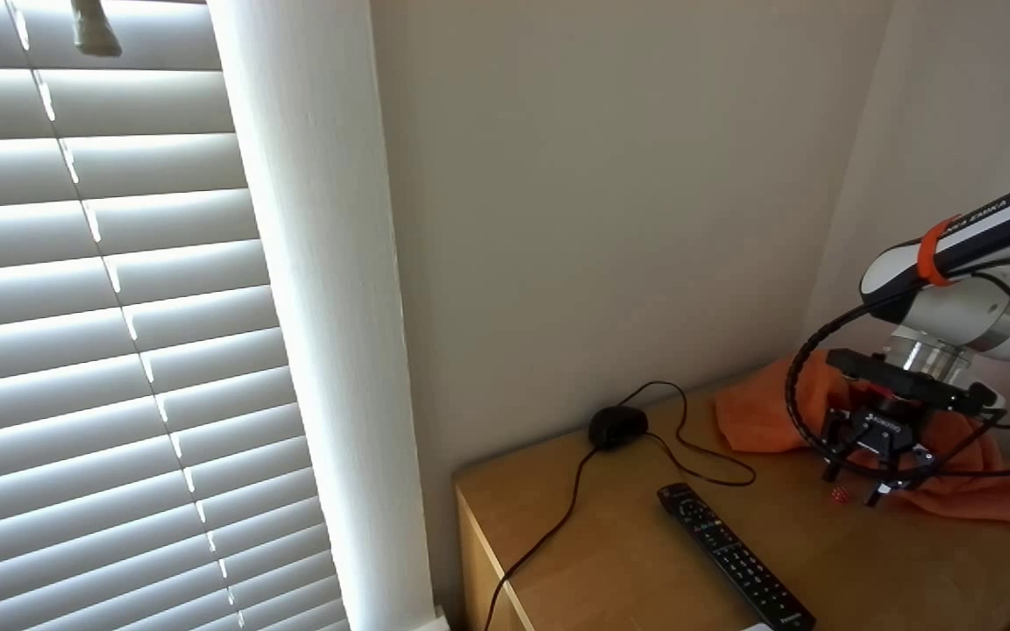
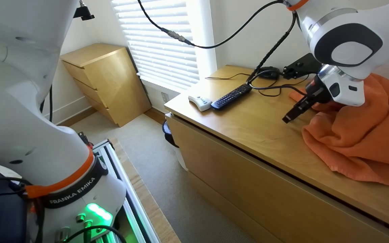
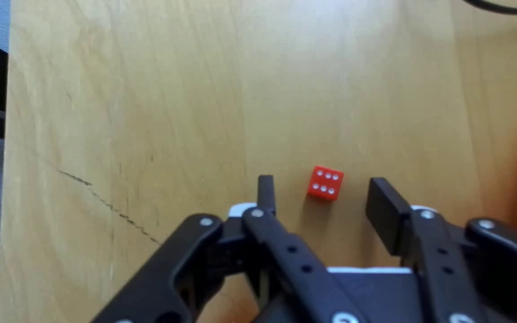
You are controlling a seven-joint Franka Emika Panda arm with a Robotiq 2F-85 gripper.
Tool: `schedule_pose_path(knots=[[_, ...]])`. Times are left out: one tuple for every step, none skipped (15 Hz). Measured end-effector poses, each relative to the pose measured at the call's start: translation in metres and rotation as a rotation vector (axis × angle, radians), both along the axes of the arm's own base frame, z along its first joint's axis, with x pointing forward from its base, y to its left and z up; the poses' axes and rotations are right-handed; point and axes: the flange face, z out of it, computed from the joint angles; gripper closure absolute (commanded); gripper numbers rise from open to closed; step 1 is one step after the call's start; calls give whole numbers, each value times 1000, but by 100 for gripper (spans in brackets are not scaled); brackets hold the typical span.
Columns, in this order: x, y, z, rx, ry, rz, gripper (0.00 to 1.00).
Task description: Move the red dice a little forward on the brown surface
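The red dice (image 3: 325, 183) lies on the brown surface (image 3: 173, 89) in the wrist view, with a six-pip face toward the camera. My gripper (image 3: 321, 181) is open, with one finger on each side of the dice and a gap on both sides. In an exterior view, the dice (image 1: 839, 494) is a small red spot beside the fingertips of my gripper (image 1: 852, 489), on the brown surface (image 1: 610, 535). In an exterior view, my gripper (image 2: 286, 119) points down at the brown surface (image 2: 255, 125), and the dice is hidden there.
A crumpled orange towel (image 2: 360, 135) lies close beside and behind the gripper. A black remote (image 1: 733, 552), a white controller (image 2: 200, 102) and a black device (image 1: 617, 427) with a cable lie on the same top. The cabinet's edge shows at left in the wrist view.
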Motion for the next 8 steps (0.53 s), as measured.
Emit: schedule_pose_path(knots=[[1, 0, -1, 0, 1, -4, 82], [1, -1, -1, -1, 2, -8, 89], [2, -1, -2, -2, 3, -11, 96], [3, -1, -2, -2, 2, -13, 100], [3, -1, -1, -1, 3, -13, 98], [4, -1, -1, -1, 3, -13, 96], [4, 0, -1, 0, 3, -13, 96], [5, 2, -1, 1, 3, -11, 96]])
